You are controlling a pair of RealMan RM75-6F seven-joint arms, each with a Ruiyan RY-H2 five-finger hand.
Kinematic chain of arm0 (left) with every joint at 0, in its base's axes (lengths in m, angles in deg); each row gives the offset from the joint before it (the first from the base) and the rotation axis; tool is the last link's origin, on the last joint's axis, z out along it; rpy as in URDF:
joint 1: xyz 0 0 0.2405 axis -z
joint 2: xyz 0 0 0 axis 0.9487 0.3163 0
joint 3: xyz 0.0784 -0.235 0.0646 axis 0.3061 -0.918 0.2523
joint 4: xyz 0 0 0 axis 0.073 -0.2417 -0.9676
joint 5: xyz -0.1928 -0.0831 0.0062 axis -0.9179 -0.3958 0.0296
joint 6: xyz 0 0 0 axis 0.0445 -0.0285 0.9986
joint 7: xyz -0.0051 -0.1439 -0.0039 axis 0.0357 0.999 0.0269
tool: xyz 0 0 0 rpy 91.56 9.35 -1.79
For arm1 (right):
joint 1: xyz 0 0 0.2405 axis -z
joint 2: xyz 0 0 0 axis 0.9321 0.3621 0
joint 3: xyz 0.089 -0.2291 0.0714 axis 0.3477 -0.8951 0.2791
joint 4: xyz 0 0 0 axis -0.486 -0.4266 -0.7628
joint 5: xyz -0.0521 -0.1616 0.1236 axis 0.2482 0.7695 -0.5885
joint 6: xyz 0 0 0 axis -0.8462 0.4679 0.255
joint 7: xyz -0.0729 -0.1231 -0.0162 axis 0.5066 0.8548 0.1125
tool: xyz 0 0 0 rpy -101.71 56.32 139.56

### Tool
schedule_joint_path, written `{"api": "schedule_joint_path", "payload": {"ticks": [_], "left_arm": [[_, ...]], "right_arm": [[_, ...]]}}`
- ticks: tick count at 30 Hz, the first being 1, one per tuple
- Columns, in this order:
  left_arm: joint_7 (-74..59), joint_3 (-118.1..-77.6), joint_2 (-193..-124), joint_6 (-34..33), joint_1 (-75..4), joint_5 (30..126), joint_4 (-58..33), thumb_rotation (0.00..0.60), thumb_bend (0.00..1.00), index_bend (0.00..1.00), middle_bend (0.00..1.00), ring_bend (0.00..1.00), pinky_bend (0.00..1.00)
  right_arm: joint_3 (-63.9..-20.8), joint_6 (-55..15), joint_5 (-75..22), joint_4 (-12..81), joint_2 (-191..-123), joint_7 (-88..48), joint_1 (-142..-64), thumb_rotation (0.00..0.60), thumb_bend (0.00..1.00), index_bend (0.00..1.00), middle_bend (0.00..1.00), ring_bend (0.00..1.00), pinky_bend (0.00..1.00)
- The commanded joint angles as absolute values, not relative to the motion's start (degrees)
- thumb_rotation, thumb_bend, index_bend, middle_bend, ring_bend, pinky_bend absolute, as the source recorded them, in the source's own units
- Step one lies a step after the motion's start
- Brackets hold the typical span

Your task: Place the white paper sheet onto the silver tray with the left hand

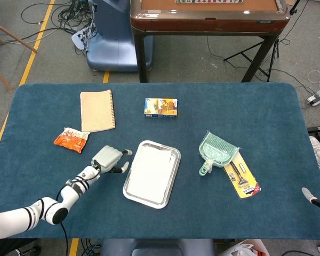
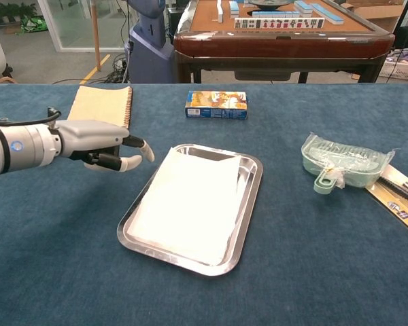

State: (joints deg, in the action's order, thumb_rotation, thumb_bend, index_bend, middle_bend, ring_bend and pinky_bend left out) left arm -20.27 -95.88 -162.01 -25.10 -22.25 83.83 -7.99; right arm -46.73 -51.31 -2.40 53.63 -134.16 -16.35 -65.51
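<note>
The white paper sheet (image 1: 150, 170) (image 2: 188, 202) lies flat inside the silver tray (image 1: 172, 180) (image 2: 251, 202) at the middle of the blue table. My left hand (image 1: 111, 158) (image 2: 106, 148) hovers low just left of the tray, palm down, fingers apart and pointing toward the tray's left rim, holding nothing. It does not touch the paper. Of my right arm only a small tip shows at the far right edge in the head view; fingers of the right hand are seen there.
A spiral notebook (image 1: 97, 110) (image 2: 102, 104) and an orange snack packet (image 1: 71, 140) lie left and behind the hand. A small printed box (image 1: 160, 107) (image 2: 216, 104) sits behind the tray. A green dustpan (image 1: 216, 150) (image 2: 341, 161) and a packaged tool (image 1: 242, 178) lie to the right.
</note>
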Motion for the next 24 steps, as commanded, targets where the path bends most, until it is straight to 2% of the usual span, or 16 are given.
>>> {"api": "schedule_joint_path", "payload": {"ticks": [1, 24], "left_arm": [[-20.8, -96.1, -162.6, -25.5, -21.7, 82.8, -8.6, 0.091, 0.49, 0.21, 1.0, 1.0, 1.0], [-22.7, -96.2, -164.8, -25.4, -19.5, 80.0, -9.9, 0.117, 0.49, 0.21, 1.0, 1.0, 1.0]], "right_arm": [[-46.7, -51.3, -2.5, 53.6, -134.2, -16.4, -65.5, 0.6, 0.11, 0.12, 0.18, 0.1, 0.17], [-46.6, -51.6, -3.2, 53.2, -134.0, -16.9, -64.9, 0.6, 0.12, 0.12, 0.18, 0.1, 0.17]]}}
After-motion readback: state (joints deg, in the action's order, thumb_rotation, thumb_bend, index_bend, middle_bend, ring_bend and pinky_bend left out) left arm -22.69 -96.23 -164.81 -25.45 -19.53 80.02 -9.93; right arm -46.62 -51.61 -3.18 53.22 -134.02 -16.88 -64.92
